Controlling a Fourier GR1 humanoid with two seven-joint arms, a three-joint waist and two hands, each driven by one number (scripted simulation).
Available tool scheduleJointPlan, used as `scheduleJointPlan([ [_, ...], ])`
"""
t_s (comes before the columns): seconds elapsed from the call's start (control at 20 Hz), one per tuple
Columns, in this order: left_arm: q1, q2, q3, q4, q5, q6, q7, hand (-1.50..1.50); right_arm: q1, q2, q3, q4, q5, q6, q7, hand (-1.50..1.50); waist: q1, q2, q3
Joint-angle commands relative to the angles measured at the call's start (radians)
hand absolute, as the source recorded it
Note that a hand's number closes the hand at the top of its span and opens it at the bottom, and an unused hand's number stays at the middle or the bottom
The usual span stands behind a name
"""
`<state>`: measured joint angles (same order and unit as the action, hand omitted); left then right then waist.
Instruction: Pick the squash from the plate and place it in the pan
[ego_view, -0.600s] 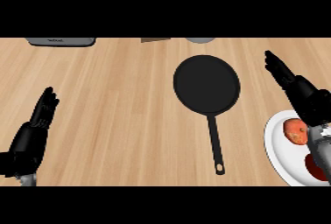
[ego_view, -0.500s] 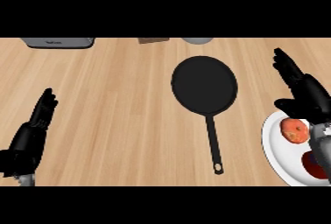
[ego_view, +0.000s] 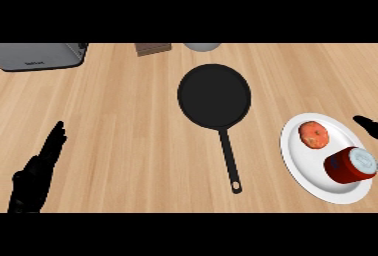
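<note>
Two hands show, both at the frame's edges. Nearest, at the lower left, the left hand (ego_view: 37, 175) rests open with straight fingers pointing up, much as it did half a second ago. At the lower right, the white plate (ego_view: 295, 155) now shows almost whole: the squash (ego_view: 314, 134), orange-red and roundish, lies on its upper part, and a red can (ego_view: 350, 166) with a pale lid lies on its lower right part, just beside the squash but apart from it.

The right hand (ego_view: 367, 126) has changed most. A moment ago it hung over the plate and hid part of it; now only a dark tip shows at the right edge, beside the plate's rim, and whether its fingers are straight or curled cannot be told. The squash is untouched on the plate, so the pick appears not yet made.

Farther up, in the middle, the black pan (ego_view: 214, 95) lies with nothing in it, handle pointing down. Beyond, along the upper edge, sit a grey appliance (ego_view: 40, 56), a brown block (ego_view: 153, 48) and a grey round object (ego_view: 201, 46).
</note>
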<state>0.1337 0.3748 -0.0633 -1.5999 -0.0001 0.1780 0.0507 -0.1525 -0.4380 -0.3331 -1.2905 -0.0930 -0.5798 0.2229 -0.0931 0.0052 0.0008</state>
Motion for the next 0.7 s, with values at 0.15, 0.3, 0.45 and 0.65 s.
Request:
scheduleJointPlan([
  [0.15, -0.029, 0.001, -0.035, 0.018, -0.018, -0.029, 0.049, 0.0, 0.276, -0.031, 0.081, -0.089, 0.199, -0.159, 0.288, -1.5, 0.051, -0.008, -0.007],
  [0.3, -0.026, -0.032, -0.077, -0.026, -0.053, 0.0, 0.091, 0.0, 0.397, -0.074, 0.141, -0.246, 0.254, -0.105, 0.414, -1.5, 0.061, -0.011, -0.006],
  [0.45, -0.036, -0.017, -0.046, 0.017, -0.026, -0.036, 0.041, 0.0, 0.389, -0.167, 0.169, -0.324, 0.237, 0.038, 0.587, -1.5, 0.077, -0.008, -0.005],
  [0.65, -0.091, -0.014, -0.046, 0.006, -0.04, -0.046, 0.108, 0.0, 0.272, -0.242, 0.161, -0.348, 0.174, 0.176, 0.671, -1.5, 0.096, -0.005, -0.002],
])
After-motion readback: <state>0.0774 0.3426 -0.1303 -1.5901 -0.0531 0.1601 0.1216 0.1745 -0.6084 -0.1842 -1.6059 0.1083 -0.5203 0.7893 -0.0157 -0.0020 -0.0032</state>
